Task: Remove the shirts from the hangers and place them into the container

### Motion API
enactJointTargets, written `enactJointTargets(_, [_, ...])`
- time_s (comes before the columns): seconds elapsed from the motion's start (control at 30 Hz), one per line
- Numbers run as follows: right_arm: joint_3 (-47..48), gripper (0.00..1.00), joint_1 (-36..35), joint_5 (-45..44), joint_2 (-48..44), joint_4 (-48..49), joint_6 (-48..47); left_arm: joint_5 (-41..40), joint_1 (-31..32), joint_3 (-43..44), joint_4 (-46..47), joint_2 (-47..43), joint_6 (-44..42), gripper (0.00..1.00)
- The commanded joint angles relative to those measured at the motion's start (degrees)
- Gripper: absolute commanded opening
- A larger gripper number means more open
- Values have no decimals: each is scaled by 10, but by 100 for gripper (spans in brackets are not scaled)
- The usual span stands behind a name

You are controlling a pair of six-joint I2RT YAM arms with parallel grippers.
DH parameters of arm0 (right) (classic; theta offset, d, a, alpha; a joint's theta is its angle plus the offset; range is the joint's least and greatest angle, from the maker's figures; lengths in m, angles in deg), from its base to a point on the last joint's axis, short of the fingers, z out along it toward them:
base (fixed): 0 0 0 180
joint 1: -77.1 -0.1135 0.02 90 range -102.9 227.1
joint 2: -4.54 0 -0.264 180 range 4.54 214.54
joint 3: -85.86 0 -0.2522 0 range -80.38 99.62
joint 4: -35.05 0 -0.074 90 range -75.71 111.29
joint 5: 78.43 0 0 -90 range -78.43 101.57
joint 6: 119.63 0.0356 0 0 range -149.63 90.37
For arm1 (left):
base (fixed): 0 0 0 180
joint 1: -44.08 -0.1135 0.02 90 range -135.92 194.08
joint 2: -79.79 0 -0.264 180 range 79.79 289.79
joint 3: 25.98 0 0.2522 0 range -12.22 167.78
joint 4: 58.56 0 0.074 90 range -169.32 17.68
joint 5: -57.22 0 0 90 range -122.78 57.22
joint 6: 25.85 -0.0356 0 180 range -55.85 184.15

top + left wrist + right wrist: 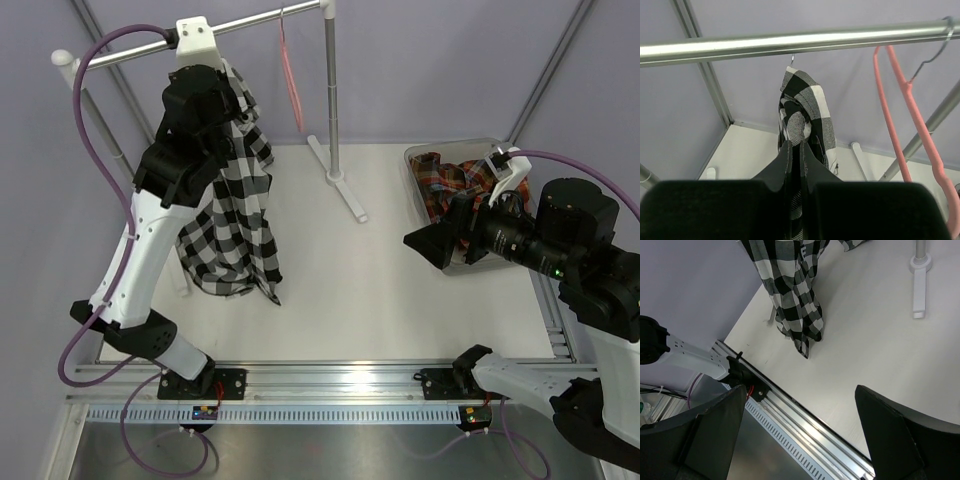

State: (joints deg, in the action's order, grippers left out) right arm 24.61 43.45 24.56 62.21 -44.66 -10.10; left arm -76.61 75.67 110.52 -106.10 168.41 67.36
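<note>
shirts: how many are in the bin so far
Done: the red plaid shirt lies in the bin, and the pink hanger hangs bare. In hand: the left gripper is shut on the black-and-white shirt hanging from the rail. Left: binning it. The right gripper is open.

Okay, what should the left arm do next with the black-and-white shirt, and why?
Probably pull down and away from the rail. The left pincer is shut on the black-and-white shirt near its top, which hangs under the rail, not yet freed. The bin holds the plaid shirt.
</note>
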Motion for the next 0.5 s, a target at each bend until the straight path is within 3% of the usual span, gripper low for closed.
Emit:
enactJointTargets(0.0, [14,100,-4,2,3,-8,7,41,-40,19,1,3,34,0])
enactJointTargets(0.3, [0,99,-4,-1,3,9,-5,167,-61,0,-148,-16,127,0])
enactJointTargets(0.47, [-8,100,-3,18,19,22,-15,340,-57,-65,-163,-55,165,0])
